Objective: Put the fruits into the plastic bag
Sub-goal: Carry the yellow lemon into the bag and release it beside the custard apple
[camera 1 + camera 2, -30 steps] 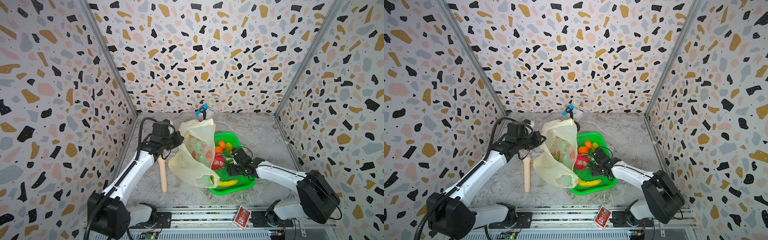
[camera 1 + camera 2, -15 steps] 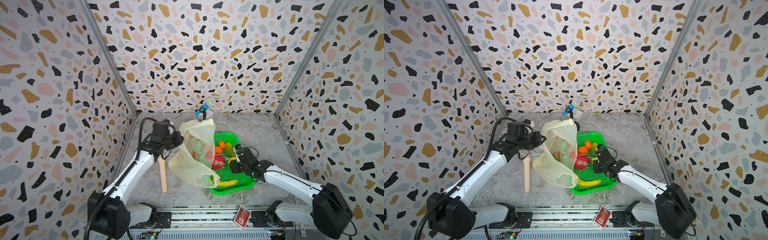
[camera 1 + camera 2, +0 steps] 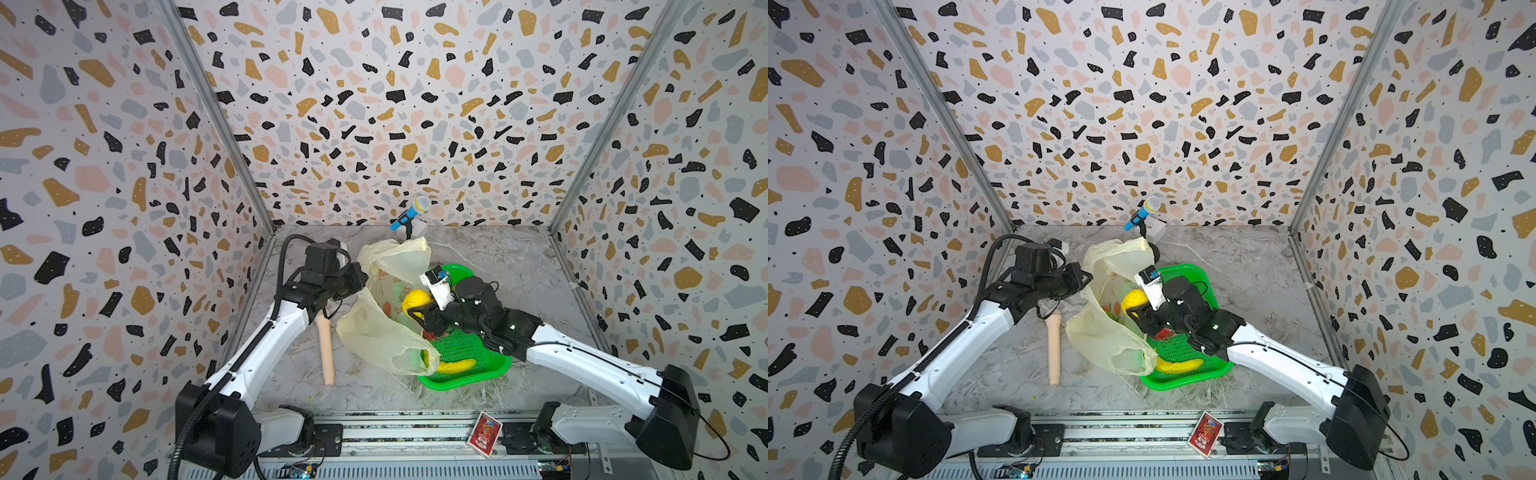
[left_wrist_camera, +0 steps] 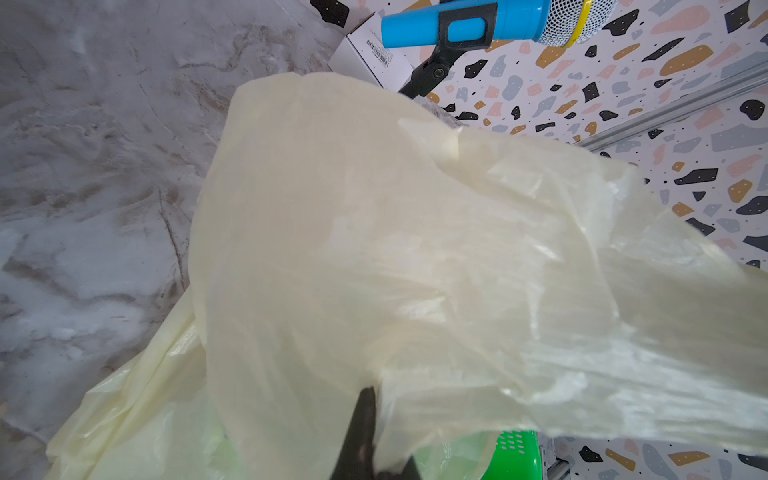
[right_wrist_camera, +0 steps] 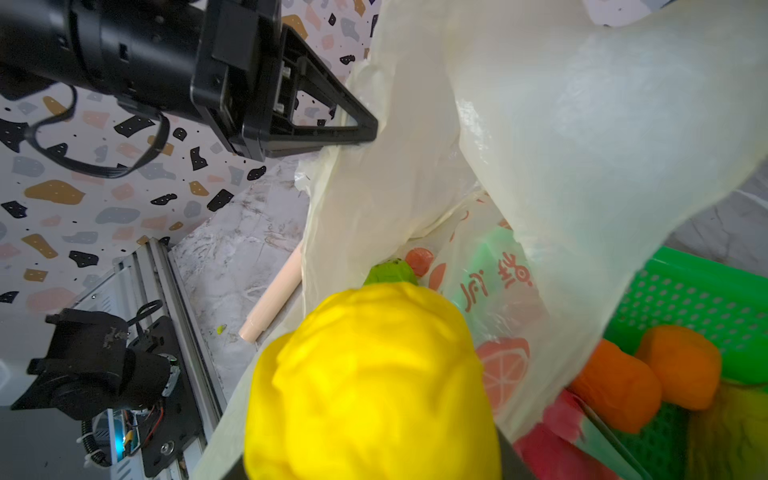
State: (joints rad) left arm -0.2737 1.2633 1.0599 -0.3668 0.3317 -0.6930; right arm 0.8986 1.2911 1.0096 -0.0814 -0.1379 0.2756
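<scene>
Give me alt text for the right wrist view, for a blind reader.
The right claw holds a yellow lemon at the mouth of the pale-yellow plastic bag, whose edge the left claw pinches. A bumpy green fruit lies inside; two oranges sit in a green basket.

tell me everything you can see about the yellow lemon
The lemon is a bright yellow toy fruit, matte and rubbery-looking, with lumpy skin and a rounded body. The right gripper holds it in the air, black fingers against its sides. It hangs over the open mouth of the plastic bag, next to the green basket. Whether it touches the bag film cannot be told.
</scene>
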